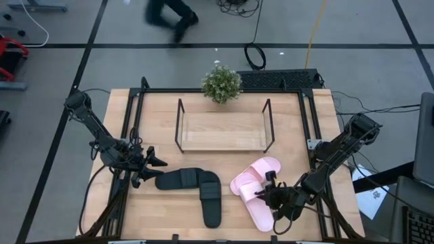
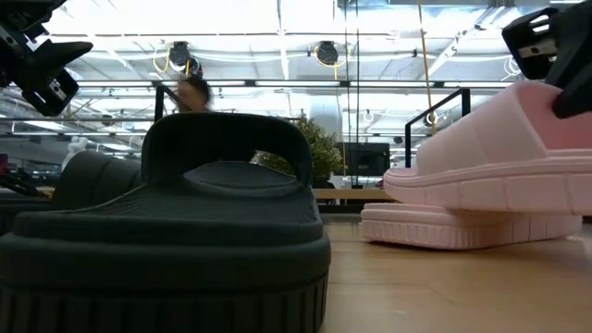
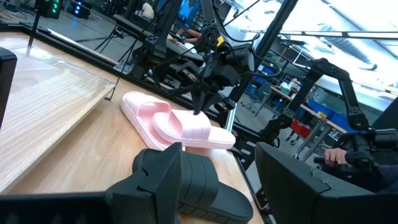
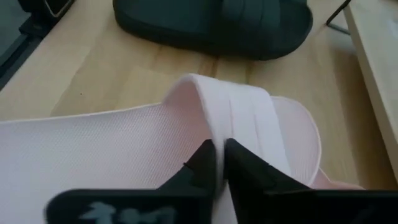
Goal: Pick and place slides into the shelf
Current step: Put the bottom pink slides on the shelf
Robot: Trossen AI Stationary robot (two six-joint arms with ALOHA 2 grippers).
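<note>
1. Handling: the pale pink moulded-foam slide sandal with a wide arched strap [image 4: 236, 118] looks light and slightly yielding, stiff enough to keep its shape when raised by one part; the matte surface should not slip much; nothing here is fragile.
2. Hold point: the strap is the natural handle, being thin enough to pinch and standing clear of the footbed; a pinch at its edge may let the sole swing or droop, so a slow lift seems wise.
3. Right claw [image 4: 221, 163]: closed on the near edge of the pink strap, one dark finger on each side; it sits at the front right of the light wood bench [image 1: 159, 213].
4. Left claw [image 1: 153, 163]: spread open and holding nothing, hovering just beside the end of the two matte black slide sandals [image 1: 196, 186], which lie at an angle to each other at front centre.
5. Pink pair: a second pink sandal [image 1: 261, 168] lies partly under or against the gripped one; which rests on top is probably the gripped one, judging by the low view.
6. Destination: the low rack with thin black wire side frames and a pale board base [image 1: 222, 131] stands at the back centre, bare, with a small green potted plant [image 1: 222, 83] behind it.
</note>
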